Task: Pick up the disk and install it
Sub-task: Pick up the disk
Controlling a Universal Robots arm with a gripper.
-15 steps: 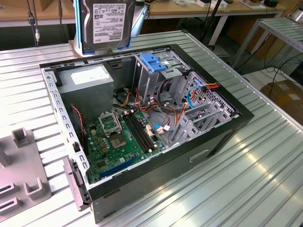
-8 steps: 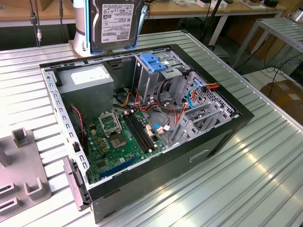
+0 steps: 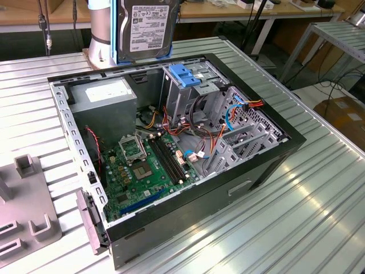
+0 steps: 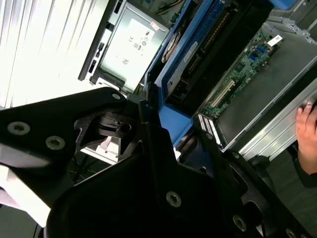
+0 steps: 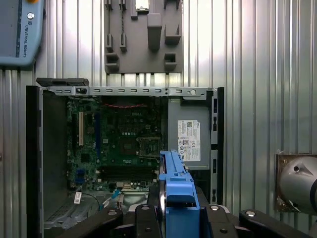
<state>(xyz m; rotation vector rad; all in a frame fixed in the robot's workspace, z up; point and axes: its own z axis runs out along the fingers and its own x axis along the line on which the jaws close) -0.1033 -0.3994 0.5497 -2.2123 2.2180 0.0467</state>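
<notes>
- Ribbed metal table [image 3: 308,222] lies closest, carrying an open black computer case [image 3: 245,182] with its green motherboard [image 3: 142,168] exposed.
- Grey slotted fixture [image 3: 28,217] sits on the table at the exterior view's left, near the case.
- Metal drive cage [image 3: 188,94] with a blue handle [image 3: 185,76] stands at the case's far side.
- Disk [image 3: 149,25], white label facing outward, hangs upright in the air above the case's far edge.
- Gripper [image 5: 179,218] is clamped on the disk's blue carrier rail, seen in the first wrist view.
</notes>
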